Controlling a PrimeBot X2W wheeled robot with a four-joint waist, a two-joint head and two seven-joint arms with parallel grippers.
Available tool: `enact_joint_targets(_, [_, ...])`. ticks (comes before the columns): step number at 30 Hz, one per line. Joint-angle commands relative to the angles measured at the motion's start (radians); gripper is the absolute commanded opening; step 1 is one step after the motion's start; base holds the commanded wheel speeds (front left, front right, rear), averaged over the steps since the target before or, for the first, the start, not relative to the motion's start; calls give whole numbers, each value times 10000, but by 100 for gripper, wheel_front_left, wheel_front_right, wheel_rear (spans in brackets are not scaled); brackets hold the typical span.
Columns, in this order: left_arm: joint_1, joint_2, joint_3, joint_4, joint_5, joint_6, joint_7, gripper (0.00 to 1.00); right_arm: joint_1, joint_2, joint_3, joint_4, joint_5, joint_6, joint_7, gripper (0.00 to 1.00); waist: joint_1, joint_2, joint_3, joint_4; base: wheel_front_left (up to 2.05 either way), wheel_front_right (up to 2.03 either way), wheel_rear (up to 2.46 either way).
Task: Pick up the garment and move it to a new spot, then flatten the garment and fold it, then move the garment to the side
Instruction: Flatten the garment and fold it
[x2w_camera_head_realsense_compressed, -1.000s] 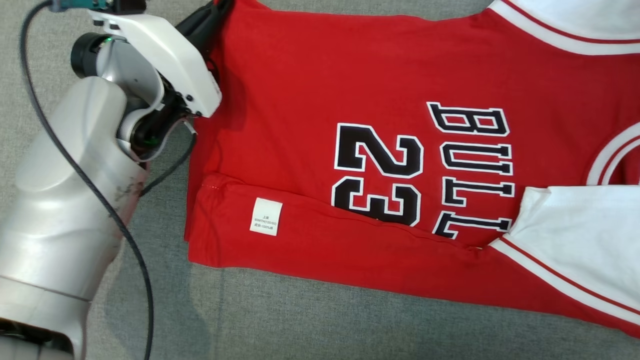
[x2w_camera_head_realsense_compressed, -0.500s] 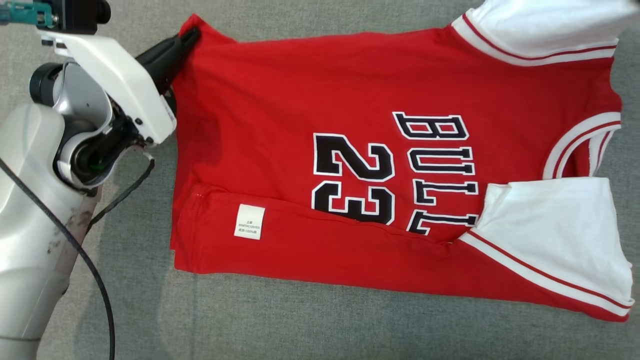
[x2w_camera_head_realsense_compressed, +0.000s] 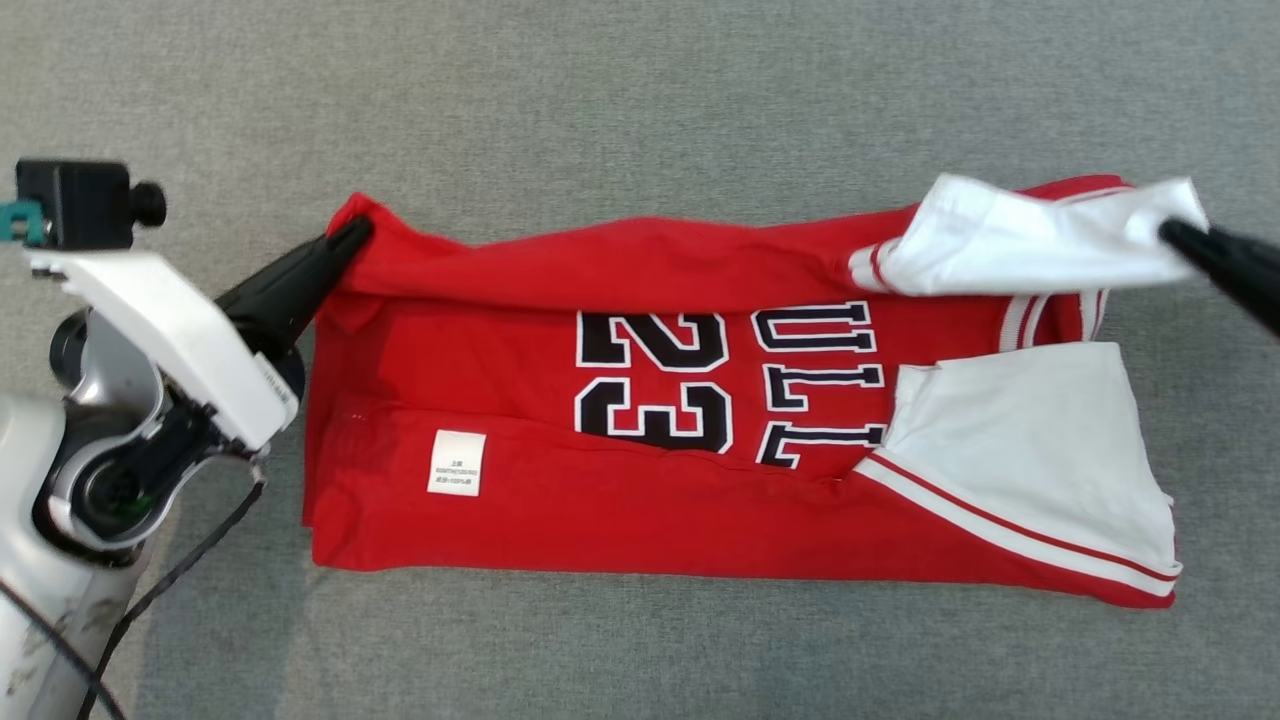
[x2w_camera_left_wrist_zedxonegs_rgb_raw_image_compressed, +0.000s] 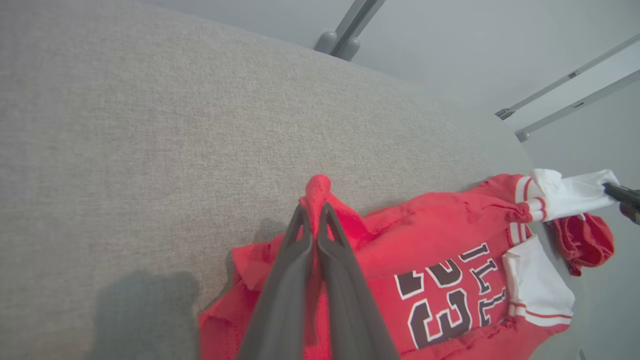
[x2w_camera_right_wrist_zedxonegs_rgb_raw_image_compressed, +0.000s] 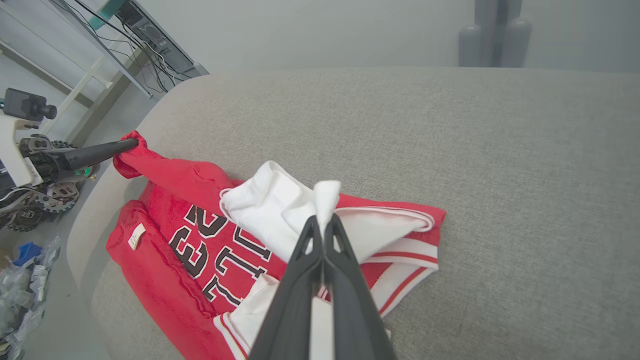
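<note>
**Item.** The garment (x2w_camera_head_realsense_compressed: 620, 500), a red numbered jersey, lies lengthwise across the middle of the grey padded surface (x2w_camera_head_realsense_compressed: 640, 100). In the head view its hem points toward 9 o'clock and its collar end toward 3 o'clock. The 6 o'clock long edge is already turned in over the body (the care label (x2w_camera_head_realsense_compressed: 456, 463) faces up on that flap).

**Left end effector** (x2w_camera_head_realsense_compressed: 355, 235). The fingers are pressed together, pinching the hem corner (x2w_camera_head_realsense_compressed: 350, 212) at the garment's 10 o'clock. The left wrist view confirms red cloth bunched between the tips.

**Right end effector** (x2w_camera_head_realsense_compressed: 1172, 232). The fingers are likewise pressed together, pinching the tip of the white sleeve (x2w_camera_head_realsense_compressed: 1010, 240) at 2 o'clock. The right wrist view shows white cloth standing up out of the closed tips.

**Step in hand, by my reading.** This is the fold stage. The 12 o'clock long edge is raised off the surface between the two grips and rolled over, covering the upper part of the lettering.

**Next move calls for.**
- Both grips should carry that edge evenly toward 6 o'clock.
- The span between them should be kept taut so it does not sag.
- The edge should be set down over the turned-in flap before either grip releases.
- The sleeve looks a loose hold and may pull the collar end crooked.
</note>
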Motion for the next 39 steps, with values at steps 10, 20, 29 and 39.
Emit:
enact_joint_targets(10, [2347,473,961,-1355,-890,544,-669,0,2202,-463,528,-932,241,1,-2202,0,0,0,-270,-489,0,0,0])
enact_joint_targets(20, [3719,-118,1276,-965,-1481,526,-1462,62,3512,724,1055,-247,173,1,-3063,43,0,0,-345,-546,0,0,0])
enact_joint_targets(29, [4011,-900,1819,-406,-1006,277,-3412,100,5012,2664,-1982,1475,-1029,1,-3297,100,0,0,-674,-675,0,0,0])
enact_joint_targets(39, [4009,-1321,2051,-1603,1981,2034,-6380,100,7930,6227,-7536,1450,-5939,1,-3286,100,0,0,-1163,-679,0,0,0])
